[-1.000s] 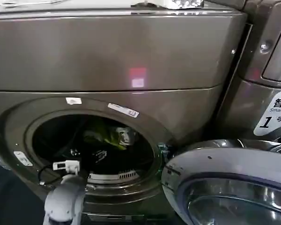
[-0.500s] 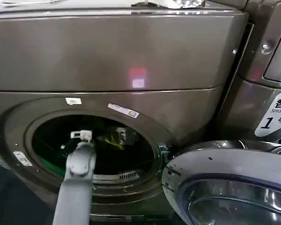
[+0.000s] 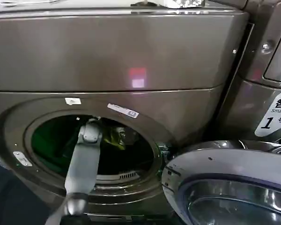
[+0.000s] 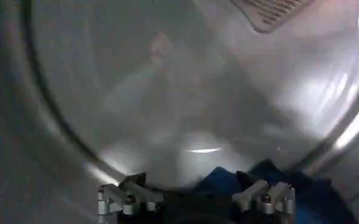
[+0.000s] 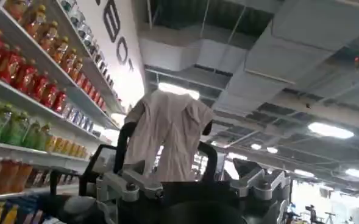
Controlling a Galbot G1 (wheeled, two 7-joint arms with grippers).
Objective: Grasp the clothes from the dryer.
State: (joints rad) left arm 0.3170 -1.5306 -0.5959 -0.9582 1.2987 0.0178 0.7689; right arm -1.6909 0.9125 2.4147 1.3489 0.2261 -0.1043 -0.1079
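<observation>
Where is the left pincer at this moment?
In the head view, the left arm reaches through the round opening of the dryer into the drum. In the left wrist view, the left pincer is open above the dark blue clothes.

Shop shelves stocked with coloured drink bottles, white wall sign with large dark letters, exposed grey ceiling ducts, bright strip lights

Bronze-grey dryer with red-white glow patch and white stickers, chrome-rimmed door, yellow-green and white-grey patterned clothes in dark green-lit drum, dark blue garment, grey left arm.
</observation>
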